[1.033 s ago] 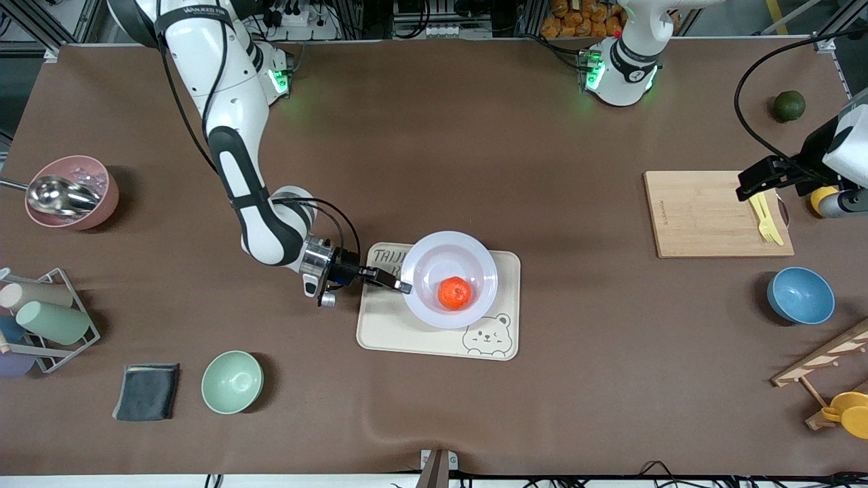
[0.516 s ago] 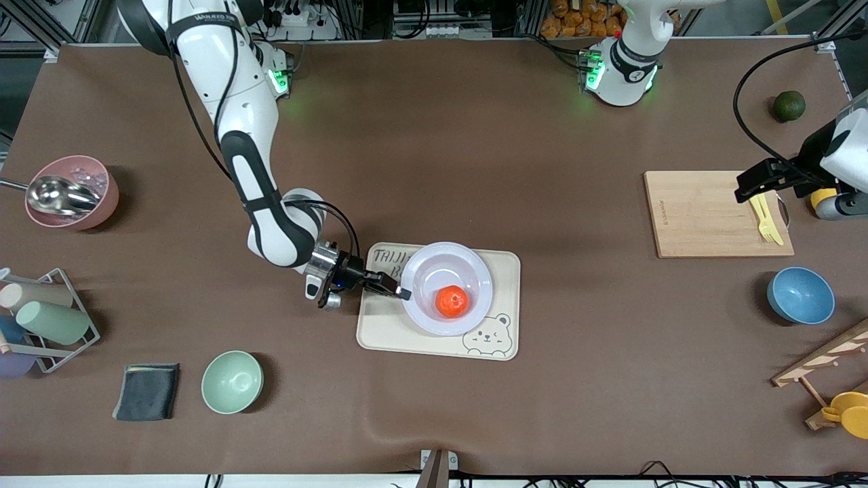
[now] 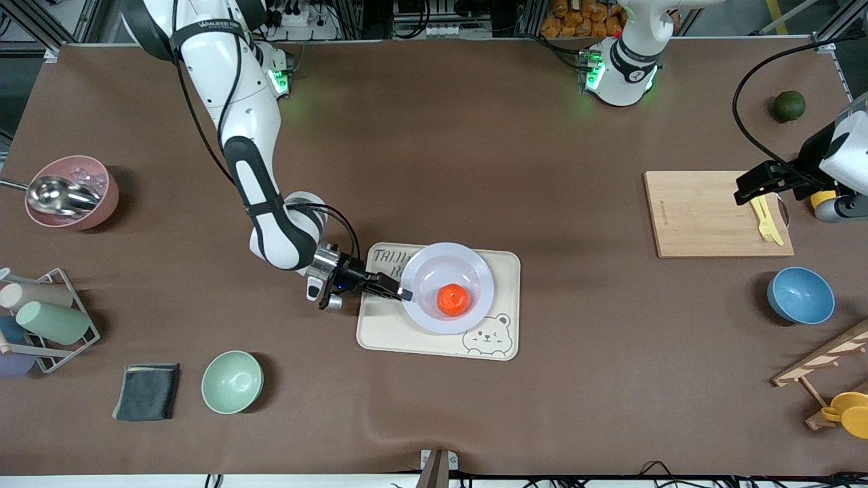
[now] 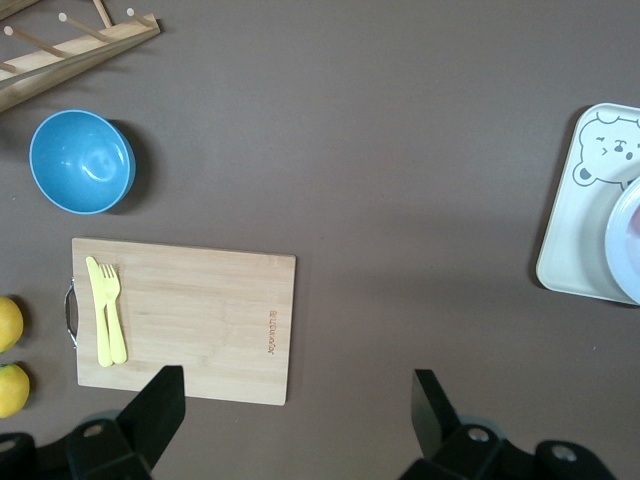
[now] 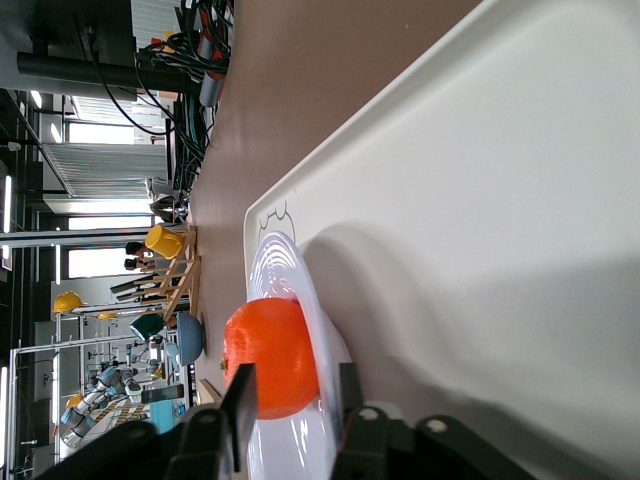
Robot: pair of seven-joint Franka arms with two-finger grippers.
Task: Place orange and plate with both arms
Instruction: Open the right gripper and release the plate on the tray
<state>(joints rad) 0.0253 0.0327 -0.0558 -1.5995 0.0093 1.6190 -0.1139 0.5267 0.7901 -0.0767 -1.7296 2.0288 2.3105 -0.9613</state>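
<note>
Right gripper (image 3: 405, 294) pinches the rim of the plate (image 3: 447, 270), which rests on the bear tray (image 3: 505, 271) at mid-table. The orange (image 3: 453, 299) sits in the plate's centre. Left gripper (image 4: 290, 425), fingers spread, waits over the cutting board (image 3: 692, 213) at the left arm's end.

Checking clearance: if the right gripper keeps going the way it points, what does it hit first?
The right gripper already has its fingers astride the plate rim, over the bear tray. Pushed on, it would probably meet the orange in the plate's centre next.
</note>
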